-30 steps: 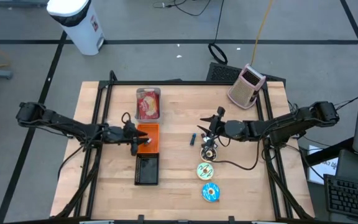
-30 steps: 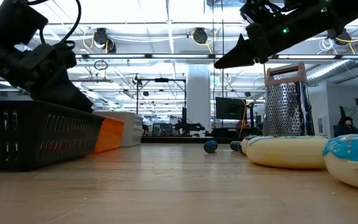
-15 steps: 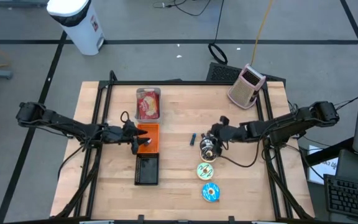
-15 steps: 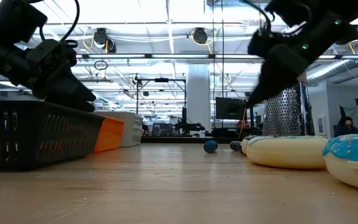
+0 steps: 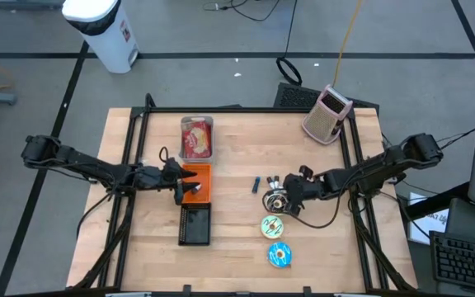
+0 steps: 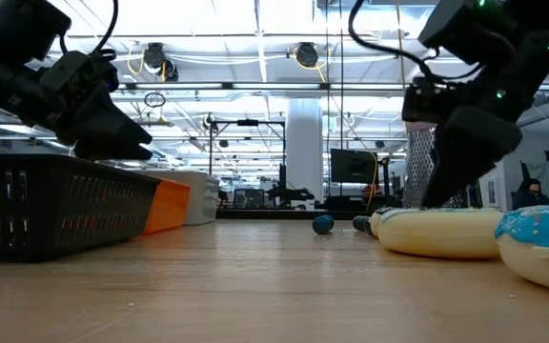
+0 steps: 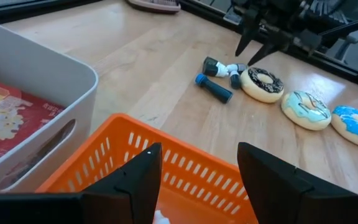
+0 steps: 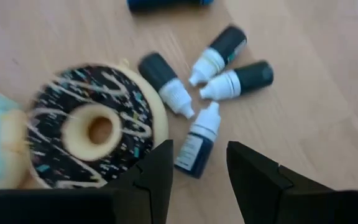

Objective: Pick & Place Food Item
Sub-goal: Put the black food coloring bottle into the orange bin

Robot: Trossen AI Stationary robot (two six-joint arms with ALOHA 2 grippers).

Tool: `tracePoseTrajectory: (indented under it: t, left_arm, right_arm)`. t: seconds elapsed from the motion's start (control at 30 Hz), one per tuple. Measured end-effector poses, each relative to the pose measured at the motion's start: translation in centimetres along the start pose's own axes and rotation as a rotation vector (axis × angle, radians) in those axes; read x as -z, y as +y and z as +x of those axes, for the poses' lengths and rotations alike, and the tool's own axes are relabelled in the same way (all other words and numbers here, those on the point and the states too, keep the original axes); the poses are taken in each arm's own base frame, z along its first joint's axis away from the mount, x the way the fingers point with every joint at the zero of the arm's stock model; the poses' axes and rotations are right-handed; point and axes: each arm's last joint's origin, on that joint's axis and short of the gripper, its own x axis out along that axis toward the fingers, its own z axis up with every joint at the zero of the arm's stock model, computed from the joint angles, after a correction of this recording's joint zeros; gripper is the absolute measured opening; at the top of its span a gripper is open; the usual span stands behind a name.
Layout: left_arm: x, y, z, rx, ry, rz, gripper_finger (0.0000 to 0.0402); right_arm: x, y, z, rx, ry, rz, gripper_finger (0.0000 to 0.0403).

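Hovering low over the dropper bottles beside the chocolate donut point(image 8: 92, 134), my right gripper point(image 8: 197, 165) had its fingers apart around nothing, angled down towards one of the bottles. That donut lay flat at lower centre of the high view, beside four small dropper bottles point(image 8: 219, 59), hole facing up; being round, it had no long axis to align with. My left gripper point(image 7: 197, 171), also parted and empty, waited over the orange basket point(image 7: 185, 168), probably the drop-off.
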Motion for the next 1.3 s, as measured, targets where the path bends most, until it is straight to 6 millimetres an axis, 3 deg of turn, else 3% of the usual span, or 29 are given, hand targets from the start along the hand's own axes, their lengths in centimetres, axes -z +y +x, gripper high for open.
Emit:
tracePoseTrajectory:
  t: [0.37,0.67,0.83,1.03,1.3]
  left_arm:
    - [-0.1,0.0,0.0,-0.001,-0.011,-0.003,0.0212]
    - [-0.2,-0.1,0.0,0.004,-0.023,0.007,0.0212]
    - [-0.2,-0.1,0.0,0.004,-0.023,0.007,0.0212]
    - [-0.7,-0.3,0.0,0.024,-0.07,-0.022,0.0212]
    - [-2.3,-0.1,0.0,0.052,-0.211,-0.202,0.0212]
  right_arm:
    - [1.0,0.2,2.4,0.06,0.087,-0.036,0.0136]
    - [0.6,0.2,2.1,0.034,0.055,-0.079,0.0061]
    - [-0.1,0.0,2.3,0.032,0.008,-0.101,0.0057]
    - [-1.5,-0.5,2.2,0.056,-0.103,-0.155,0.0064]
    - [-5.0,-0.3,1.6,0.014,-0.425,-0.335,0.006]
